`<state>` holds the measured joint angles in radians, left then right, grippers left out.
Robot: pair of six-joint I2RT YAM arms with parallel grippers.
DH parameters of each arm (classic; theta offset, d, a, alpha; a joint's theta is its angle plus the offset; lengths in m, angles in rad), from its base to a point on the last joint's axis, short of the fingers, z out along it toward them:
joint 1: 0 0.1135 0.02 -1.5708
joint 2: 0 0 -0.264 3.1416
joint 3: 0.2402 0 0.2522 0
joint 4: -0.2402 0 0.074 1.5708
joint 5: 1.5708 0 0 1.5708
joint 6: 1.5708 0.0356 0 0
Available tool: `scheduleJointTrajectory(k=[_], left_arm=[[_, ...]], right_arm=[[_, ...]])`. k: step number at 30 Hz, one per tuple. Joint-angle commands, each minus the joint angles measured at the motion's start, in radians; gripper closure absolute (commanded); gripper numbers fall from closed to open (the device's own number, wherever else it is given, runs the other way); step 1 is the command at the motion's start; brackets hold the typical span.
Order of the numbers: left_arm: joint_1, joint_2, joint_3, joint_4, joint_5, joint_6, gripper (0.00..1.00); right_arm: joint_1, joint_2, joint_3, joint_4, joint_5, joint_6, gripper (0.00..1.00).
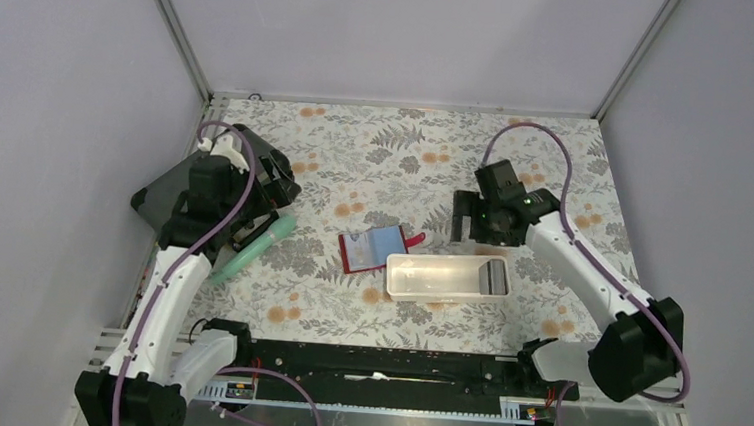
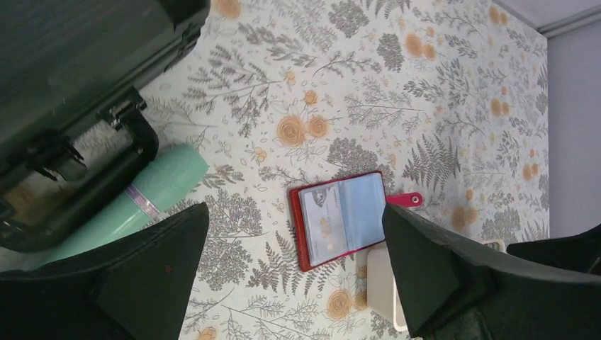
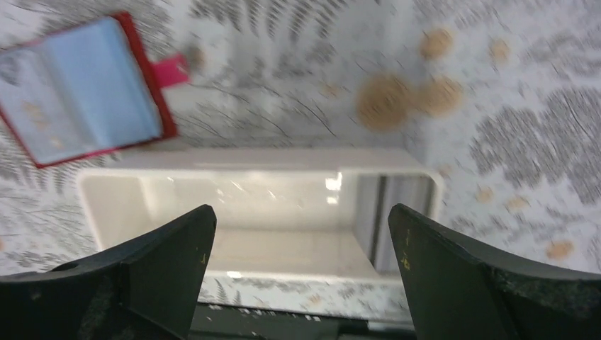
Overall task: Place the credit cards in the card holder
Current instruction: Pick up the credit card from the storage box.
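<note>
The red card holder lies open on the floral table, with a light blue card in its clear sleeves. It also shows in the left wrist view and in the right wrist view. Pale cards stand on edge at the right end of the white tray, also seen in the right wrist view. My left gripper is open and empty, up and left of the holder. My right gripper is open and empty, hovering above the tray.
A teal bottle lies left of the holder, next to a dark grey hard case at the far left. The tray's rim sits just right of the holder. A black rail runs along the near edge.
</note>
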<state>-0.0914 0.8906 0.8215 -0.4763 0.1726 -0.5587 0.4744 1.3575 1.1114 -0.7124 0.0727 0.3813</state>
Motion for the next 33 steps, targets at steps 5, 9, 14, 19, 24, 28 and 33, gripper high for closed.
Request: scheduleJointTrajectory(k=[5,9,14,19,24,28,33], left_arm=[[0.027,0.106,0.130,-0.064,0.116,0.127,0.01],[0.028,0.110,0.131,-0.073,0.080,0.157,0.01],[0.030,0.093,0.126,-0.082,0.027,0.176,0.01],[0.032,0.090,0.108,-0.066,0.053,0.160,0.01],[0.035,0.081,0.098,-0.059,0.059,0.152,0.01],[0.038,0.074,0.092,-0.058,0.058,0.152,0.01],[0.038,0.065,0.090,-0.059,0.055,0.152,0.01]], right_arm=[[-0.157,-0.127,-0.152,-0.225,0.109,0.063,0.00],[-0.194,-0.112,-0.194,-0.207,0.094,0.070,0.00],[-0.196,-0.031,-0.197,-0.180,0.045,0.041,0.00],[-0.197,0.030,-0.209,-0.144,0.023,0.040,0.01],[-0.197,0.068,-0.201,-0.121,0.034,0.043,0.00],[-0.197,0.135,-0.211,-0.108,0.044,0.044,0.01],[-0.197,0.148,-0.213,-0.104,0.092,0.062,0.05]])
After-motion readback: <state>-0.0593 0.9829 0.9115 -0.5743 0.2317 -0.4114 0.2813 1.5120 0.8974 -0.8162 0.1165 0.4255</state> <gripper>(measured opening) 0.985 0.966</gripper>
